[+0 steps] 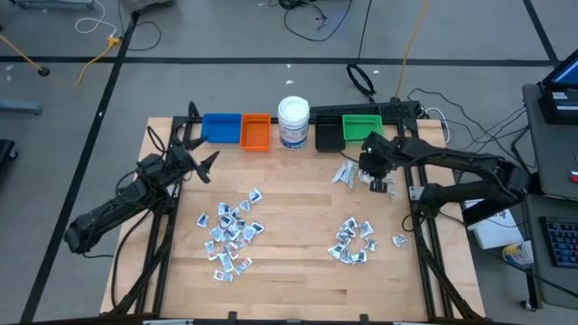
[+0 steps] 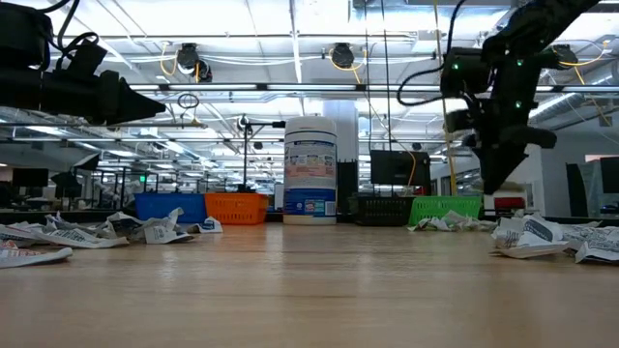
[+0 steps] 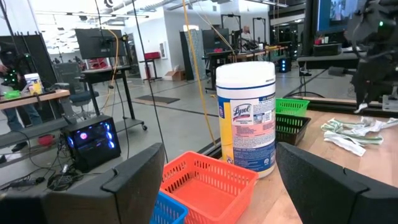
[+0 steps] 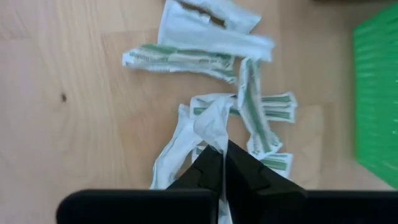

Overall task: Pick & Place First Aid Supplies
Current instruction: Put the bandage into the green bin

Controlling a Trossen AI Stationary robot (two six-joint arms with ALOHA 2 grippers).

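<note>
The first aid supplies are small white wrapped packets lying flat on the wooden table in three heaps: near left (image 1: 230, 233), near right (image 1: 352, 242), and far right (image 1: 348, 174), the last with green print (image 4: 186, 59). My right gripper (image 1: 377, 176) hangs over the far-right heap, pointing steeply down, shut on one white packet (image 4: 214, 121). In the low view it (image 2: 495, 179) stands above the table top. My left gripper (image 1: 203, 164) waits open and level above the table's far left, facing the bins, its fingers (image 3: 134, 180) wide apart. My right gripper pinches one end of a white packet (image 4: 217, 144) between its two fingers, coming from above and pointing steeply down. The packet sticks out past the fingers toward the heap (image 4: 261, 118). Whether its lower end is clear of the other packets, I cannot tell.
Along the far edge stand a blue bin (image 1: 221, 127), an orange bin (image 1: 256, 132), a white jar with a blue label (image 1: 293, 122), a black bin (image 1: 328, 135) and a green bin (image 1: 363, 126). Bare wood lies at the table's middle (image 1: 289, 212).
</note>
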